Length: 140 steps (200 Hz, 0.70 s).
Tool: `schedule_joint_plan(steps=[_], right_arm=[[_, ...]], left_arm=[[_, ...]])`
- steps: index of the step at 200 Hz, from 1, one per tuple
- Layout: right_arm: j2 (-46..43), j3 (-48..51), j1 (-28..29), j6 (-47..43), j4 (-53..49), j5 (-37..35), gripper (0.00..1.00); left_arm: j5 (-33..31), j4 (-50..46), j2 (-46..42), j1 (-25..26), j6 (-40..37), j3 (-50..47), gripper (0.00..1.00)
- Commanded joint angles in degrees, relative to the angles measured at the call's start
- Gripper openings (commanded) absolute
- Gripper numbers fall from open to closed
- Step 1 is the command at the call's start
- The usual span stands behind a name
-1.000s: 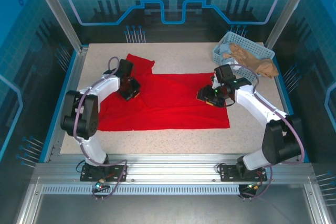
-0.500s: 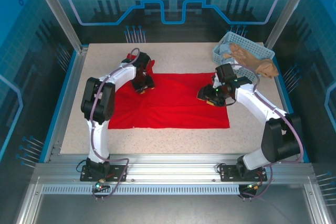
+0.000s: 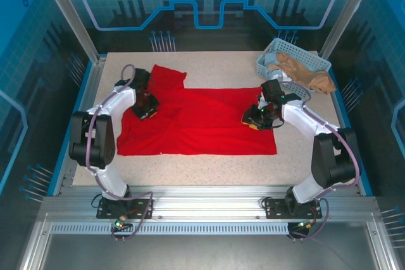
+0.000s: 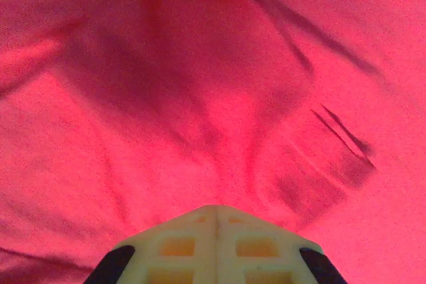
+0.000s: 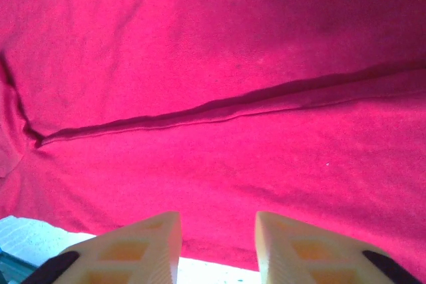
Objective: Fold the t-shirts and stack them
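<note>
Drawn back toward the left side of the counter [image 3: 209, 165] since half a second ago: the left gripper [image 3: 147, 107], now low over the left shoulder part of the red t-shirt [image 3: 202, 124] and no longer up near the collar. Spread wider again on that side as well, with the left border of the cloth back out close to the counter's edge.

In the left wrist view, fingers [image 4: 166, 254] together and pressed close to the cloth, with creases running toward the tips; impossible to tell whether a fold is nipped between.

On the right, hardly any shift of the right gripper [image 3: 255, 120], low at the right border of the shirt. Fingers [image 5: 133, 247] there apart, astride the hem, with a strip of pale counter in the gap.

Lies flat and open in the middle of the counter, one sleeve out at the far left, no fold made yet. Judged as a smoothing and re-gripping step, early in the task.

Waiting in the pale blue basket [image 3: 262, 64] at the far right corner: beige clothing [image 3: 304, 71].

Probably needed next: a firm hold on both borders before the first fold. Risk of a one-sided drag with only one good grip.
</note>
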<state>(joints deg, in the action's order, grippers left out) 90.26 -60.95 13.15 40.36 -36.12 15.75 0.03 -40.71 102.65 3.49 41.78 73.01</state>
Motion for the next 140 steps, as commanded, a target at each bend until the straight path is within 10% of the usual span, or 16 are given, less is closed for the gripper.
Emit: schedule_joint_plan(steps=[1,81,140], right_arm=[[1.9,-0.2,-1.5,-0.1,0.8,1.6,0.33],[-0.5,0.5,-1.8,-0.5,-1.4,-0.1,0.33],[-0.7,1.8,-3.4,-1.0,-1.4,-1.5,0.35]], left_arm=[[3.0,2.1,6.0,-3.0,1.4,2.1,0.04],[4.1,-3.0,24.0,-6.6,-3.6,26.4,0.04],[-2.4,-4.5,4.4,-5.5,-0.9,10.1,0.21]])
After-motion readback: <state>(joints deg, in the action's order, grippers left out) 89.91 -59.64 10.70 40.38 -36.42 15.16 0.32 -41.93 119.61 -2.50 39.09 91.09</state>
